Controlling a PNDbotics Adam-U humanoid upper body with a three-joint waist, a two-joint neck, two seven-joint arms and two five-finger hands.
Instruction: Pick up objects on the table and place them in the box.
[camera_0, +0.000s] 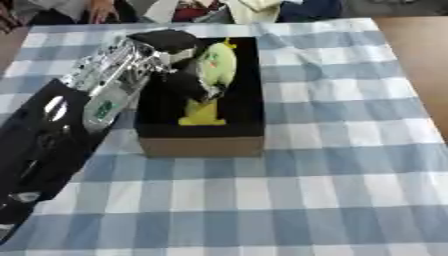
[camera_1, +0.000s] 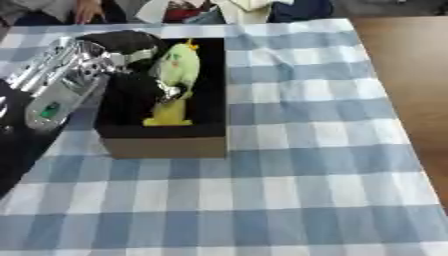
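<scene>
A cardboard box (camera_0: 201, 146) with a black inside stands on the checked cloth, left of the middle. My left arm comes in from the lower left, its silver forearm (camera_0: 114, 75) over the box's left wall. The left hand (camera_0: 191, 82) is inside the box opening, its black fingers curled round a green plush toy (camera_0: 219, 64). A separate yellow object lies below the toy on the box's floor, and the toy leans against the hand. No other loose object shows on the cloth. My right hand is out of sight in both views.
The blue-and-white checked cloth (camera_0: 332, 165) covers the table to the right of and in front of the box. Bare wooden tabletop (camera_0: 424, 55) shows at the far right. People sit along the far edge beyond the box.
</scene>
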